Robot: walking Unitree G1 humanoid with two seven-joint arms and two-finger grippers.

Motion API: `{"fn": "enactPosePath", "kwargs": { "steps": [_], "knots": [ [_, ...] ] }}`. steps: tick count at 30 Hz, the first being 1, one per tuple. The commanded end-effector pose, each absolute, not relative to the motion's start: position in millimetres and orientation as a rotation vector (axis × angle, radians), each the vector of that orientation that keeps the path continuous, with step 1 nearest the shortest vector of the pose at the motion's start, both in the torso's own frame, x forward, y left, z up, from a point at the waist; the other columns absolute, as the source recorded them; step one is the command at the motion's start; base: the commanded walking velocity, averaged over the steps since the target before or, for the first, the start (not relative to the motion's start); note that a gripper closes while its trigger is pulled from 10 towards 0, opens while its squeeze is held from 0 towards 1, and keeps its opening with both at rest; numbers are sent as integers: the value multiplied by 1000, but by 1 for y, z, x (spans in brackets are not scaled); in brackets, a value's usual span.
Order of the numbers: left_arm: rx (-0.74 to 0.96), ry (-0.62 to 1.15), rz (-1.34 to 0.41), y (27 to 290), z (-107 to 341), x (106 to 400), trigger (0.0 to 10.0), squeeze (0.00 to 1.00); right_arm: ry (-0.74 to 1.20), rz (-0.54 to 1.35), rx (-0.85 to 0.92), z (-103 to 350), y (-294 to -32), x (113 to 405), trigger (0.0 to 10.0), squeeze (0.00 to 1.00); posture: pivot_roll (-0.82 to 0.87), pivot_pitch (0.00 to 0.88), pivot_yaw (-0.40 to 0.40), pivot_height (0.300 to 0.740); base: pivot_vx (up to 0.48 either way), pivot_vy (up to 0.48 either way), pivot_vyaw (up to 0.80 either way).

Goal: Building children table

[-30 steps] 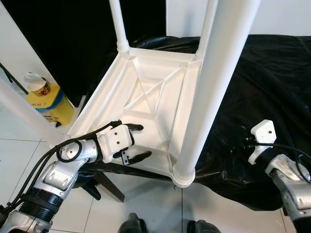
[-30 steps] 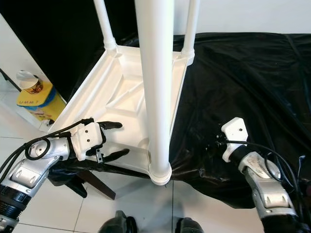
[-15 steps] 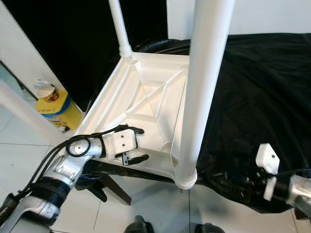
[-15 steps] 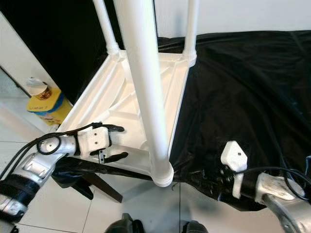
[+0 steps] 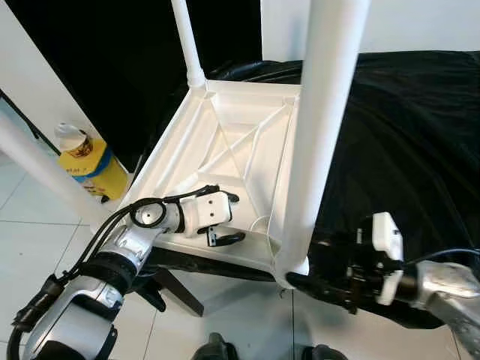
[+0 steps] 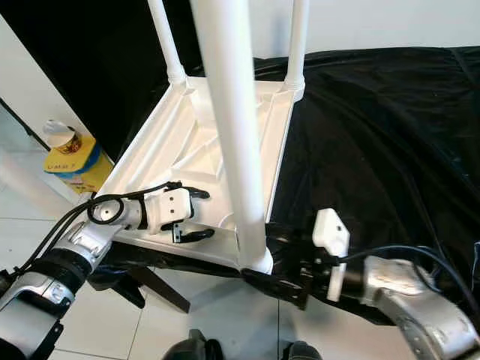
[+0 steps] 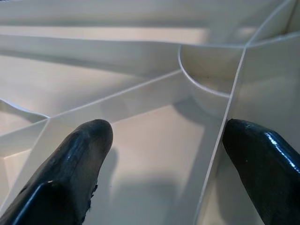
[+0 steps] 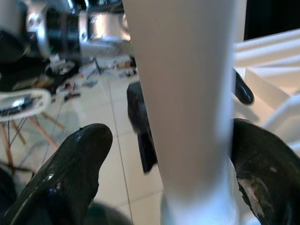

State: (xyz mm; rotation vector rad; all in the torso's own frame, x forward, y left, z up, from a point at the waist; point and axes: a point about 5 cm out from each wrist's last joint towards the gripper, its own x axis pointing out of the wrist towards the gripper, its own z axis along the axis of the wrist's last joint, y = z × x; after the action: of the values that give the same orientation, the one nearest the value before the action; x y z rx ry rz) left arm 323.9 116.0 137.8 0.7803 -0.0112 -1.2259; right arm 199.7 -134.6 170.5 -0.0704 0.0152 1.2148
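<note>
Your right gripper [image 8: 164, 187] straddles the near leg [image 6: 232, 135] at its base, fingers spread either side, not clamped; the leg's long axis runs upright from the upturned table [image 5: 225, 142]. Left gripper [image 5: 225, 219], jaws wide, rests inside the ribbed underside. Yellow tub [image 5: 86, 161] sits well clear.

The white plastic table [image 5: 225, 150] lies upside down, its ribbed underside up, at the left edge of a black sheet [image 5: 405, 142]. Round white legs [image 6: 232, 135] stand upright from its corners.
</note>
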Motion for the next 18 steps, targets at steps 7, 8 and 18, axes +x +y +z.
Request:
{"fn": "enactPosePath", "kwargs": {
  "steps": [7, 8, 18],
  "knots": [
    [566, -179, -1030, 135, 183, 330, 10000, 0, -12, 1134, -8, 160, -111, 220, 0, 0, 35, 102, 68, 740, 0, 0, 0],
    [566, -179, -1030, 135, 183, 330, 10000, 0, -12, 1134, -8, 160, -111, 220, 0, 0, 35, 102, 68, 740, 0, 0, 0],
    [263, -370, -921, 162, 251, 323, 10000, 0, 29, 834, -108, 153, -186, 250, 0, 0, 34, 110, 67, 740, 0, 0, 0]
  ]
}}
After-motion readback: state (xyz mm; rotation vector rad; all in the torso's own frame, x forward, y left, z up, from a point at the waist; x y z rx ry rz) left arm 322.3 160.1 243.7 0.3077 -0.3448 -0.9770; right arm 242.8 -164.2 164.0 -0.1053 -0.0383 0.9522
